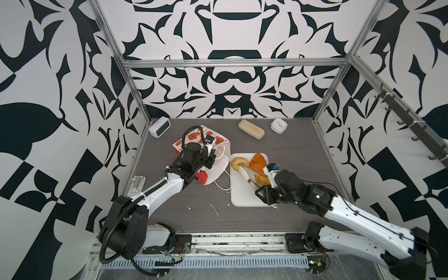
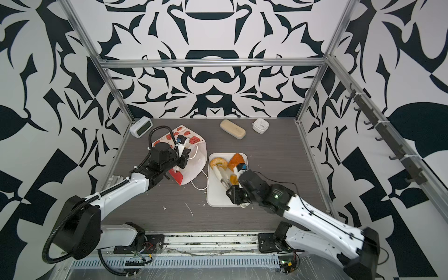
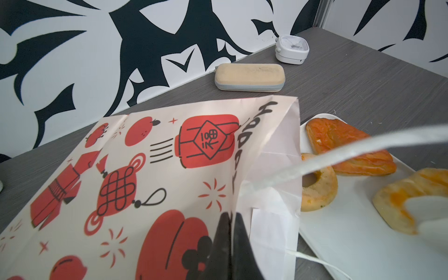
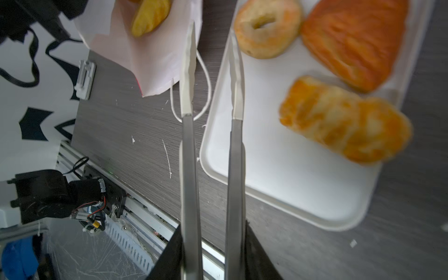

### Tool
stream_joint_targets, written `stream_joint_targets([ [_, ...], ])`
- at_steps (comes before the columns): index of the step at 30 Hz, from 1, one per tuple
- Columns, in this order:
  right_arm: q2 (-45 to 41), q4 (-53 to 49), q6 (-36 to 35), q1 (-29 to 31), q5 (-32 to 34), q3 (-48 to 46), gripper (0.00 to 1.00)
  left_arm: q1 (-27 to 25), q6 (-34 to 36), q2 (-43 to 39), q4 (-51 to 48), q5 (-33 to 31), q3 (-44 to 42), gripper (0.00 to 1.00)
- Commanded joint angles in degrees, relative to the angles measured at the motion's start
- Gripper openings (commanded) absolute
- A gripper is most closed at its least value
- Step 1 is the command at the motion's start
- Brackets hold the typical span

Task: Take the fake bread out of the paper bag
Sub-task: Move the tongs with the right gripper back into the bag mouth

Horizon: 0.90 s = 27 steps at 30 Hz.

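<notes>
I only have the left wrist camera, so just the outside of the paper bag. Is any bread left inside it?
Observer: Yes. The right wrist view looks into the mouth of the paper bag, and one golden pastry lies inside.
Operator: What is the right arm holding?
Observer: The right gripper is part open around metal tongs; their tips are apart and empty.
Operator: Where do the tips sit?
Observer: In both top views they end by the ring bagel on the tray.
</notes>
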Motion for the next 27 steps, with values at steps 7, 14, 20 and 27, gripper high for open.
stream_joint_targets([
  [7, 17.33, 23.03, -9.44, 1.15, -7.33, 6.78, 0.36, 0.12, 2.04, -2.53, -2.81, 2.27, 2.44, 0.00],
  [14, 27.03, 31.10, -10.72, 1.16, -6.56, 9.80, 0.37, 0.26, 2.69, -4.71, -3.75, 2.74, 2.05, 0.00],
  [20, 34.19, 33.87, -10.82, 0.96, -6.02, 14.47, 0.40, 0.23, 2.24, -4.76, -4.80, 3.04, 2.51, 0.00],
  [27, 39.49, 34.60, -6.34, -1.35, -8.21, 17.58, 0.42, 0.26, 1.80, -4.27, -4.54, 3.54, 2.07, 0.00],
])
